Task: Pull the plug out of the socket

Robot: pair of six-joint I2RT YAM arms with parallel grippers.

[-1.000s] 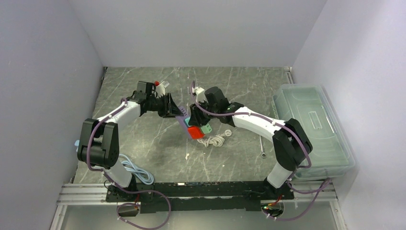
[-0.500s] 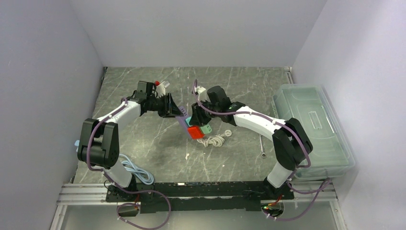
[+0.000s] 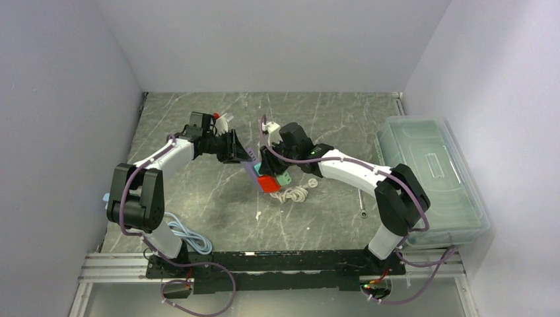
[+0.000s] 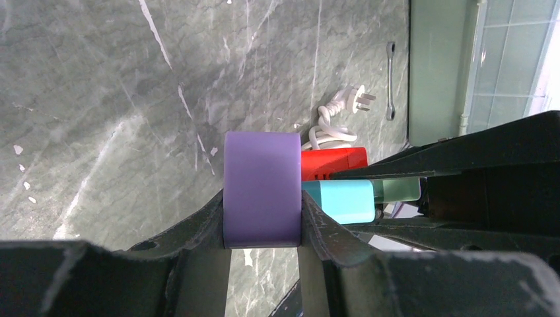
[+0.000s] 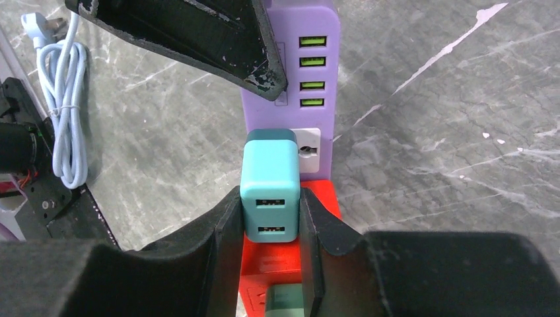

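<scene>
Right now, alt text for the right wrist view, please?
Right gripper clamps the teal plug, seated in a purple strip beside a red block. A left finger presses the strip's side; a white cable lies at left.

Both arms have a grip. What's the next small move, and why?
Probably open the right gripper and let go of the plug, while the left gripper holds firm. The right jaws are shut on the teal plug, which looks seated in the purple socket block, and the left jaws clamp that block, so the plug should stay in place when let go.
</scene>
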